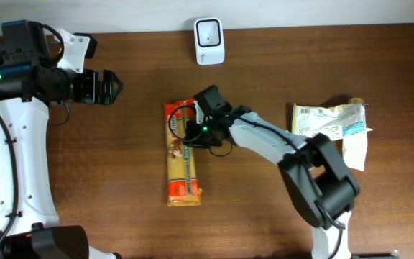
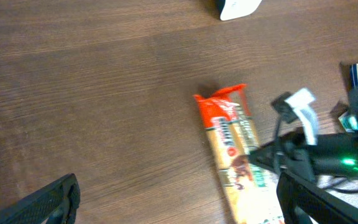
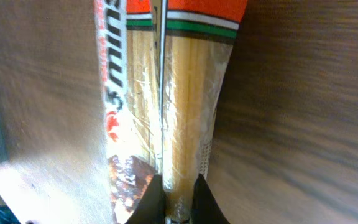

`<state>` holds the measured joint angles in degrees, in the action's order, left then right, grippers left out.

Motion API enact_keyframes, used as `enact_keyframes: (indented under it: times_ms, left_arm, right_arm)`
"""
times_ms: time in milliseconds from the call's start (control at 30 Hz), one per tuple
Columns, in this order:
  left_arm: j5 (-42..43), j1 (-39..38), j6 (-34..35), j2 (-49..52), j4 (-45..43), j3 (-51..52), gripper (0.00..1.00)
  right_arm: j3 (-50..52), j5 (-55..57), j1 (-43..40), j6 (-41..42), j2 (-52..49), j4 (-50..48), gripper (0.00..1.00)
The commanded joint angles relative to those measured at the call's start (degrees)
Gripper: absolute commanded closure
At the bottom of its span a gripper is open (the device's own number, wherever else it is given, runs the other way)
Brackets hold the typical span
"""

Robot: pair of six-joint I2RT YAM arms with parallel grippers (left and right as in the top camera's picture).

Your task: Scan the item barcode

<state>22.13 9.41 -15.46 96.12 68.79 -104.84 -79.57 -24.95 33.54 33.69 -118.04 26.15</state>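
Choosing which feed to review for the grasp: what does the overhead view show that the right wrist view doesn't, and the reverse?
Overhead only: the white scanner at the table's far edge, the open left gripper off to the side, and a crumpled bag on the right. Right wrist only: a close look at the right gripper, its fingers pinched shut on the spaghetti pack along its centre seam. Both: the spaghetti pack lying flat on the wooden table.
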Motion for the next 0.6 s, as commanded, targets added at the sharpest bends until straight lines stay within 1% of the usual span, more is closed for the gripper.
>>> enact_keyframes:
  times_ms: [0,100,133,200,333,400,467,533,567]
  left_arm:
    - [0.6,0.2,-0.9,0.1,-0.1,-0.2,0.01]
    - [0.6,0.2,-0.9,0.1,-0.1,-0.2,0.01]
    - [0.6,0.2,-0.9,0.1,-0.1,-0.2,0.01]
    - [0.6,0.2,-0.9,0.1,-0.1,-0.2,0.01]
    - [0.6,0.2,-0.9,0.1,-0.1,-0.2,0.01]
    - [0.6,0.2,-0.9,0.1,-0.1,-0.2,0.01]
    - [0.6,0.2,-0.9,0.1,-0.1,-0.2,0.01]
    - [0.6,0.2,-0.9,0.1,-0.1,-0.2,0.01]
    - [0.6,0.2,-0.9,0.1,-0.1,-0.2,0.01]
  right_arm:
    - [-3.5,15.6,-1.5,-11.1,11.0,14.0,0.96]
    - [-10.8,29.5,-1.3,-14.2,12.2,32.5,0.96]
    - [-10.9,33.4,-1.3,-14.2,12.2,34.9,0.96]
    - [-10.9,41.9,-1.3,-13.3,10.6,37.1,0.96]
    - [-10.9,52.1,-1.2,-12.0,3.0,36.9,0.96]
    - [-10.9,49.6,-0.5,-12.0,1.2,36.2,0.96]
    - [-10.9,43.6,2.4,-12.5,1.1,33.6,0.96]
    - [-10.9,33.5,5.4,-14.5,1.1,31.7,0.95]
    - [-10.9,27.6,7.1,-15.6,1.1,30.1,0.93]
